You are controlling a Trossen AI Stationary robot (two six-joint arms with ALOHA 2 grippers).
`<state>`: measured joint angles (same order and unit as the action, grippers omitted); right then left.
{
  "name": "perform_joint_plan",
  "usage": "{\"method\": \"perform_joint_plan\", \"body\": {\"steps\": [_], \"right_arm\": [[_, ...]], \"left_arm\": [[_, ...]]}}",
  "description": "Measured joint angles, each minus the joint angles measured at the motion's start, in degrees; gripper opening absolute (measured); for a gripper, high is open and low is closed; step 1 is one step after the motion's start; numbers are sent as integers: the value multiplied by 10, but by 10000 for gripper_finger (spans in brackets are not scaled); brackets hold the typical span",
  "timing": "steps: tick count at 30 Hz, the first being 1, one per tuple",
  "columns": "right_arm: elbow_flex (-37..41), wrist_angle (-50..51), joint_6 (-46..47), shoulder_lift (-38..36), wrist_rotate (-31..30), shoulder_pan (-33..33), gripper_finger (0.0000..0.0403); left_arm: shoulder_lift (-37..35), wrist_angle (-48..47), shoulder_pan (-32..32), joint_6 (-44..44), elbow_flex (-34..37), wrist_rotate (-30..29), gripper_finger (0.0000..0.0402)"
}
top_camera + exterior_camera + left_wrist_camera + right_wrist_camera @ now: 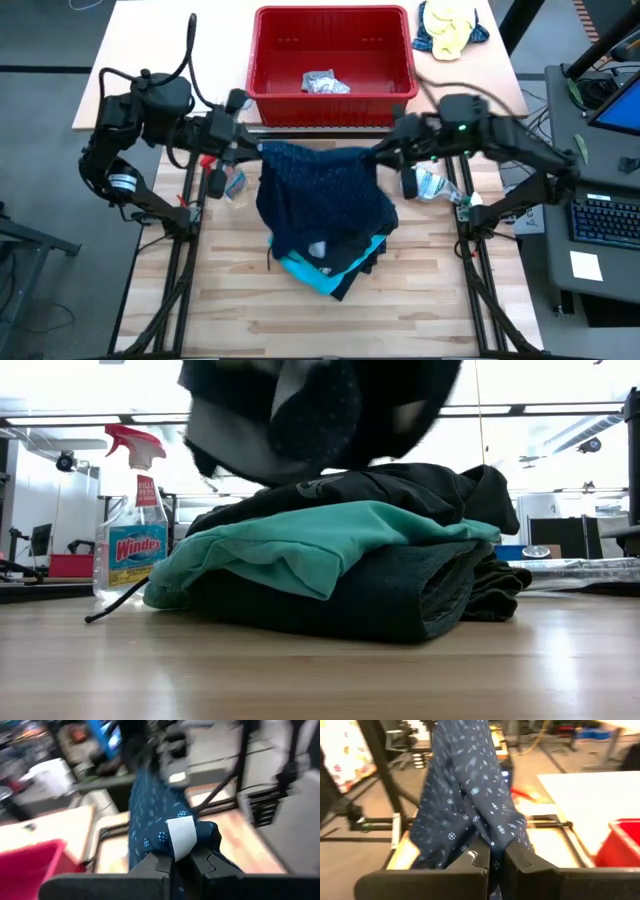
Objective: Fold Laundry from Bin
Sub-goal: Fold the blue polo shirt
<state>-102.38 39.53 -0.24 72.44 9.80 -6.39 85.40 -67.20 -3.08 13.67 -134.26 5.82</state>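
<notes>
High view shows a pale wooden table (420,300) carrying the red bin (332,60) and a garment pile (330,262). Left gripper (252,146) and right gripper (382,152) each clamp the navy dotted shirt (320,185) above it; a Windex bottle (134,520) stands nearby.

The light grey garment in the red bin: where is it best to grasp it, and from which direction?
Grip the light grey garment at its raised, crumpled middle, coming straight down from above. It lies bunched on the floor of the red bin, whose sloped walls would likely block any sideways approach.
</notes>
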Motion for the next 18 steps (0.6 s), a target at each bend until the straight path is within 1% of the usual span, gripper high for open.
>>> {"method": "perform_joint_plan", "body": {"steps": [2,4,6,11,14,16,18], "right_arm": [[-30,23,-7,1,-21,2,9],[-57,40,-14,6,-29,3,9],[-82,67,-22,10,-51,3,9],[-132,126,-24,20,-136,2,9],[-138,127,12,27,-204,1,9],[-138,117,43,38,-253,0,9],[-138,102,87,50,-266,-3,9]], "left_arm": [[-1,-11,0,-2,0,-36,0],[-1,-17,-1,-2,0,-62,0],[-1,-23,0,-1,0,-90,0],[-1,-27,0,-1,0,-176,0],[4,11,-1,-31,0,-232,0],[11,48,-5,-65,0,-251,0],[25,80,-10,-96,0,-254,0]]}}
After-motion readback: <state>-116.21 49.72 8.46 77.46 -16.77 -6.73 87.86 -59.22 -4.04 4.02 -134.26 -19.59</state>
